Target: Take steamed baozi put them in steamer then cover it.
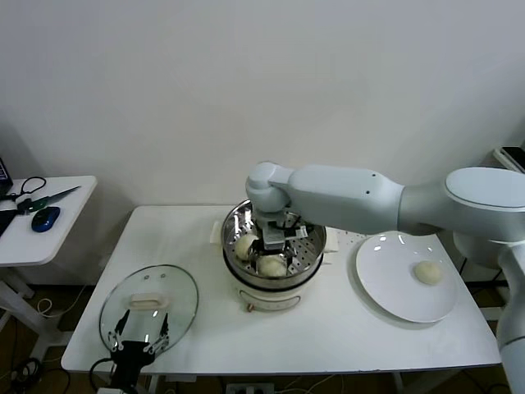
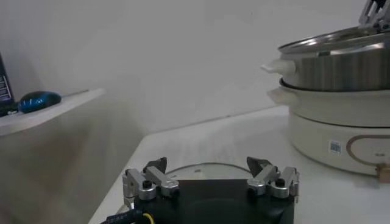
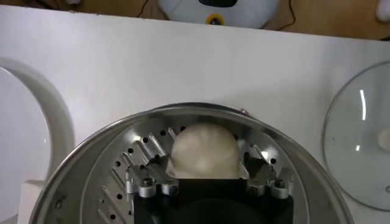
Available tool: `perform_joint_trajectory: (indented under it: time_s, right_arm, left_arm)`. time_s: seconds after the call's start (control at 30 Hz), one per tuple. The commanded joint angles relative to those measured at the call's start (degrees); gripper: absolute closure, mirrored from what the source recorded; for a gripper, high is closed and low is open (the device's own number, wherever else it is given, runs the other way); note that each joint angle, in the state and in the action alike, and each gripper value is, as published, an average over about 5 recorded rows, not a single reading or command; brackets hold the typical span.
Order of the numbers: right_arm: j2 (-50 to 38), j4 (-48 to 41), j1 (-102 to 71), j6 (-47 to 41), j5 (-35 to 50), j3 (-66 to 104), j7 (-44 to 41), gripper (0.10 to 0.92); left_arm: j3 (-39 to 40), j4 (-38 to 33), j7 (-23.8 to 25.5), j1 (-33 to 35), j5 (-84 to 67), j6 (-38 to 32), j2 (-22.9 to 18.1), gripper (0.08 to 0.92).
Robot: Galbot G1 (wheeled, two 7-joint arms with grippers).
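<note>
The right gripper (image 3: 205, 176) hangs inside the shiny perforated steel steamer (image 1: 312, 250), fingers spread wide either side of a smooth domed bun (image 3: 204, 151) resting on the holed floor, gripping nothing. Two more buns (image 1: 246, 245) sit in the basket; one (image 1: 427, 272) lies on the flat white plate (image 1: 385, 283). The left gripper (image 1: 141, 341) waits wide open and empty at the table's near edge, by the round glass lid (image 1: 176, 287).

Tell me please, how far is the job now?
Done: two baozi already lie in the steamer. In hand: the right gripper, open, is placing a third bun inside. Left: one bun on the plate, then the cover, lying by the open left gripper.
</note>
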Motion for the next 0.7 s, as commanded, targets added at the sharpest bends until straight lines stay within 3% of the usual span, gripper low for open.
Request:
perform_joint_trajectory:
  time_s: [0.03, 0.37, 0.5, 0.7]
  right_arm:
    - [0.0, -0.1, 0.0, 1.1, -1.8, 0.8, 1.1, 0.203]
    - [-7.7, -1.0, 8.4, -1.1, 3.1, 2.2, 5.7, 0.203]
    - [-14.8, -1.3, 15.4, -11.4, 10.2, -3.4, 11.7, 0.203]
    - [-26.3, 2.7, 19.2, -30.3, 24.3, -10.0, 11.7, 0.203]
  left_arm:
    - [0.0, 0.0, 0.0, 0.1, 0.0, 0.0, -0.1, 0.177]
    - [-0.1, -0.7, 0.0, 0.2, 0.0, 0.1, 0.1, 0.177]
    - [-0.3, -1.2, 0.0, 0.6, -0.1, 0.1, 0.4, 0.177]
    - [0.0, -2.2, 0.1, 1.1, 0.0, 0.3, 0.5, 0.177]
